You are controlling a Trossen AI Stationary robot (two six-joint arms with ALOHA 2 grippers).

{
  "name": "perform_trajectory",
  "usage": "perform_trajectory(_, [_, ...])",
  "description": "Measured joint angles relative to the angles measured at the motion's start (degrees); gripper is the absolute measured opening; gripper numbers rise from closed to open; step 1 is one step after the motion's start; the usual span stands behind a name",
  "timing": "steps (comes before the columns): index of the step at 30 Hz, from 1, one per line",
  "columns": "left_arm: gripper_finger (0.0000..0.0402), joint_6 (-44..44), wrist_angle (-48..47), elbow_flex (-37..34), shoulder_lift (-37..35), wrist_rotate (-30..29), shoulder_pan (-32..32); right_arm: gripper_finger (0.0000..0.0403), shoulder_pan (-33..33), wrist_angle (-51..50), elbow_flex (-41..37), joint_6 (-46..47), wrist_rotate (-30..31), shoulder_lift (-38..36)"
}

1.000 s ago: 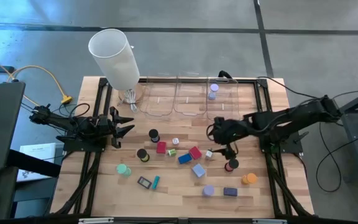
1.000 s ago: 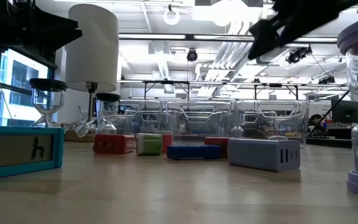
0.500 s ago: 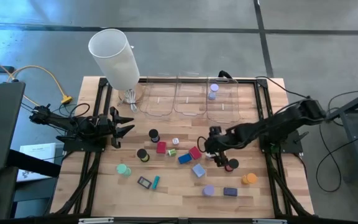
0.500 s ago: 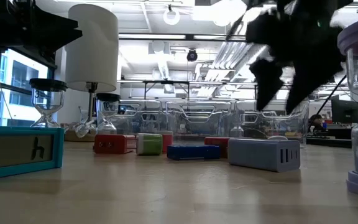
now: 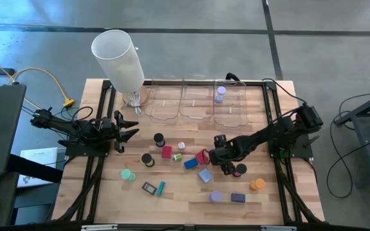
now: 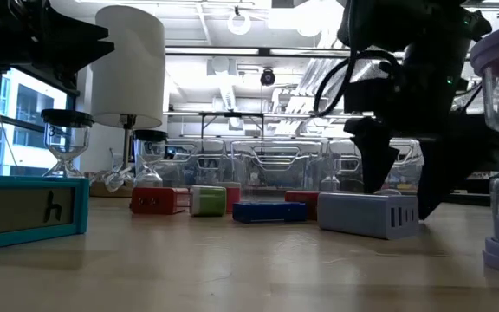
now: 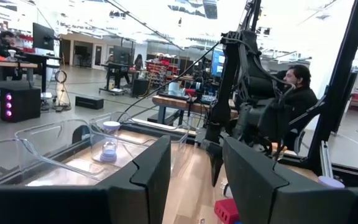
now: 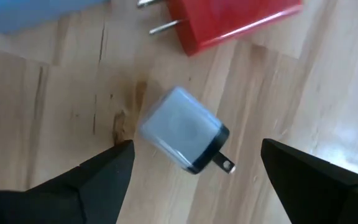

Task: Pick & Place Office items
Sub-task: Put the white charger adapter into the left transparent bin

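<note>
Our right end effector point(image 5: 218, 158) hangs low over the desk point(image 5: 185, 192) with its fingers spread wide and nothing between them; in the right wrist view the two fingers stand on either side of a small white plug adapter point(image 8: 182, 137), which lies flat on the wood just beside the red plug block point(image 5: 202, 157). We judge that the fingers straddle the adapter so they can close on it next, and that they stand open that far to clear its body and prongs.

We take the red plug block as our landmark. A blue block point(image 5: 191, 163) lies just beside it, a lavender block point(image 5: 205, 175) near it, a black and red sand timer near it on the right arm's side, and an orange sand timer further off. The clear bins point(image 5: 198, 102) stand well apart from it at the desk's far edge, one already holding a lavender piece point(image 5: 220, 95).

Our right arm reaches long and low across the desk, wrist bent downward. Our left end effector point(image 5: 128, 128) waits well apart from the red plug block, partly open and empty.
</note>
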Motion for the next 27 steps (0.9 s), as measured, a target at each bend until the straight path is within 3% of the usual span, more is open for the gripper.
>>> perform_trajectory(6, [0.0143, -0.58, -0.24, 0.02, 0.01, -0.02, 0.00, 0.0338, 1.12, 1.27, 0.13, -7.07, 0.55, 0.72])
perform_trajectory(10, [0.0143, -0.58, -0.44, 0.01, 0.01, -0.02, 0.00, 0.0315, 1.39, 1.32, 0.13, -10.15, 0.63, 0.79])
perform_trajectory(24, [0.0143, -0.69, -0.42, 0.01, 0.01, -0.15, 0.00, 0.0133, 1.36, 0.13, 0.04, -10.31, -0.23, 0.90])
perform_trajectory(27, [0.0143, -0.82, -0.42, 0.02, 0.01, -0.15, 0.00, 0.0120, 1.31, 0.24, 0.04, -10.29, 0.14, 0.90])
